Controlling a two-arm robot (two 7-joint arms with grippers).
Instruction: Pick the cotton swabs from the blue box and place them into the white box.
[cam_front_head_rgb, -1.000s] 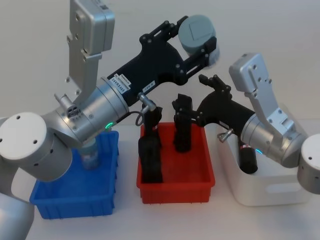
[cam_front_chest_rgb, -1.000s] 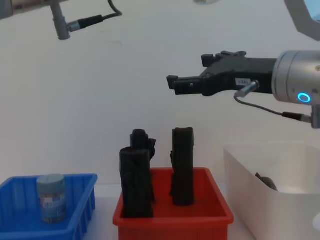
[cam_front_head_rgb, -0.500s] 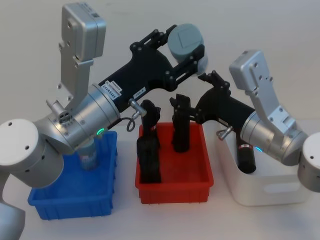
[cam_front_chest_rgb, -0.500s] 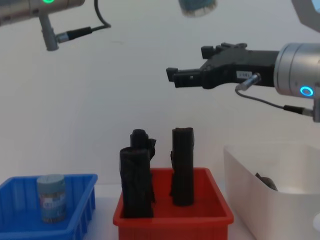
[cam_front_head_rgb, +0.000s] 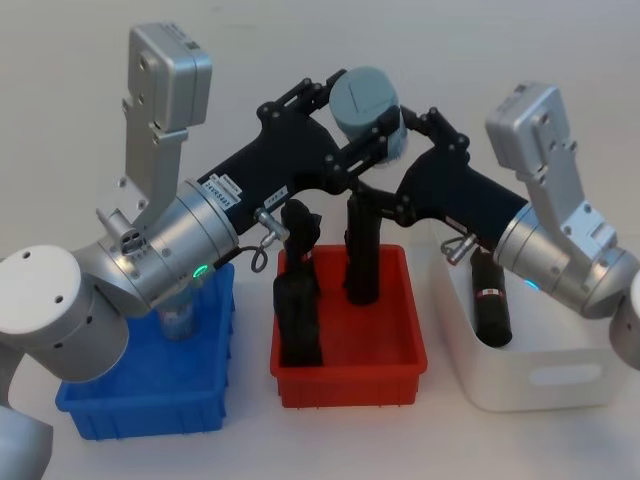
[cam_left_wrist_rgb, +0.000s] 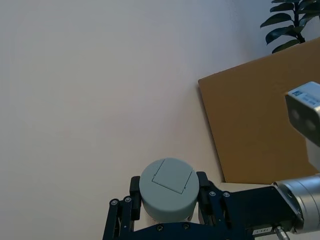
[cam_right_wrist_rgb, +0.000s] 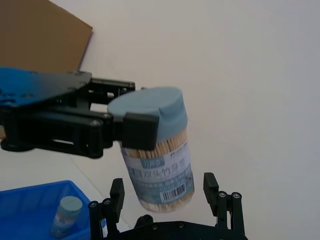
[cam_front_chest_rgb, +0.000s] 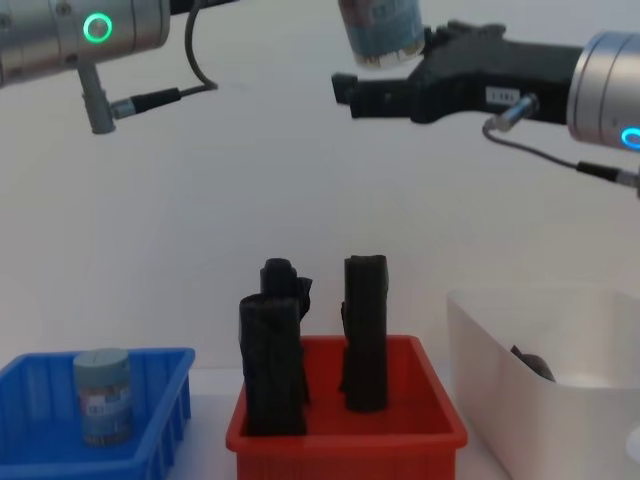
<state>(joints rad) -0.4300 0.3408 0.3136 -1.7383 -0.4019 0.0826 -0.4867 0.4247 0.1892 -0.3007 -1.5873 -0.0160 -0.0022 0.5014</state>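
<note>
– Head view first: where is the left gripper (cam_front_head_rgb: 366, 110)?
– High above the red bin (cam_front_head_rgb: 350, 378), over the bin's far wall. Its fingers are clamped on a cotton swab tub (cam_front_head_rgb: 358, 90), pinching it at the grey-blue lid.
– How does the tub sit in that grip?
– Lid uppermost, with the clear labelled body hanging below the fingers. In the right wrist view it leans a little.
– And the right gripper (cam_right_wrist_rgb: 164, 194)?
– It is also above the red bin, coming in from the bin's right side to meet the left one. Its fingers (cam_right_wrist_rgb: 118, 197) stand spread on either side of the tub's lower end. A gap shows on each side, so they are not touching it.
– What about the blue box (cam_front_head_rgb: 150, 415)?
– It sits just beside the red bin, on the robot's left. A second tub (cam_front_chest_rgb: 103, 395) stands upright inside it.
– And the white box (cam_front_head_rgb: 545, 385)?
– That is just beside the red bin on the robot's right. One black roll (cam_front_head_rgb: 492, 300) leans inside it, against the wall nearer the red bin.
– What is in the red bin itself?
– Tall black rolls (cam_front_head_rgb: 300, 315) stand upright in it. In the chest view the held tub is well above their tops.
</note>
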